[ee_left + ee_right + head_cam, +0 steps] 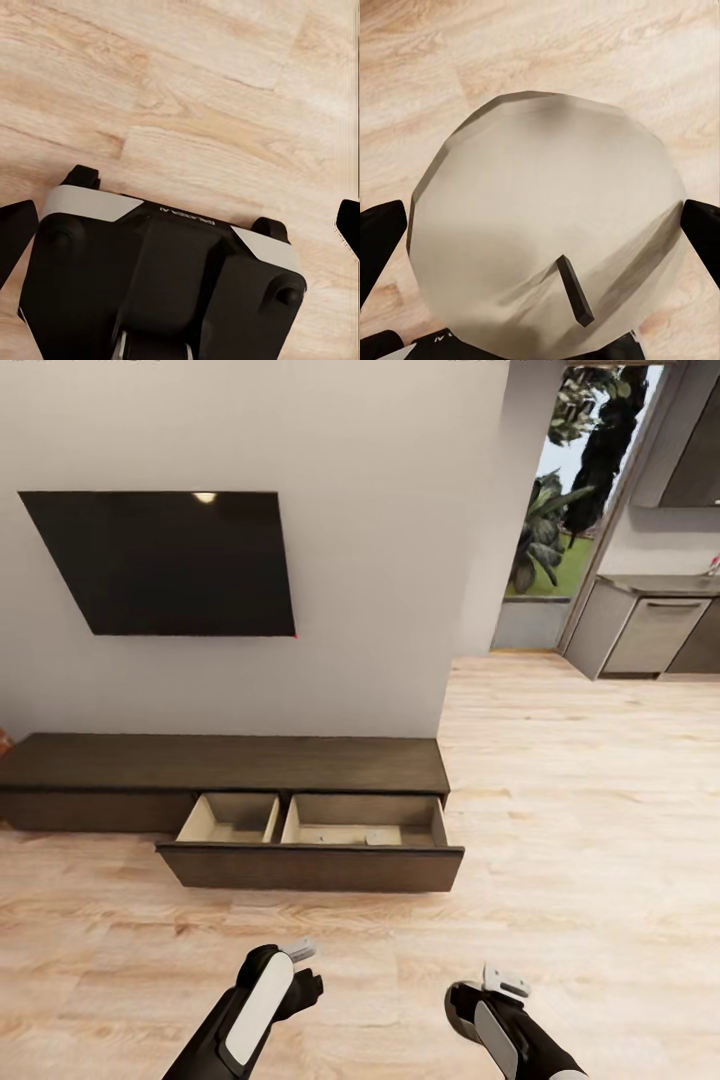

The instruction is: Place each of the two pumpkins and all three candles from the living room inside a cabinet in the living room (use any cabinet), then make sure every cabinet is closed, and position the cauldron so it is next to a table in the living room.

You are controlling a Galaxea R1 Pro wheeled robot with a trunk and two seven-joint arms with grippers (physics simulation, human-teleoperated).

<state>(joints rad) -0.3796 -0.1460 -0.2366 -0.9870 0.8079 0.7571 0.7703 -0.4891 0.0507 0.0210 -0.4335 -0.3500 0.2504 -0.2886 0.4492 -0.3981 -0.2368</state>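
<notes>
Right gripper (540, 247) is clamped on a candle (547, 225); left gripper (180, 225) is spread, empty. Cabinet (310, 865) drawer sits open mid-frame, so I'd lower the candle straight in and clear the front.

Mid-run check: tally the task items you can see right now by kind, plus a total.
Grey-beige stubby candle with a dark wick, between the right gripper's fingers: 1
Long low dark-brown wooden cabinet, drawer pulled open: 1
Candles, in the open drawer: 2
Total: 4
</notes>
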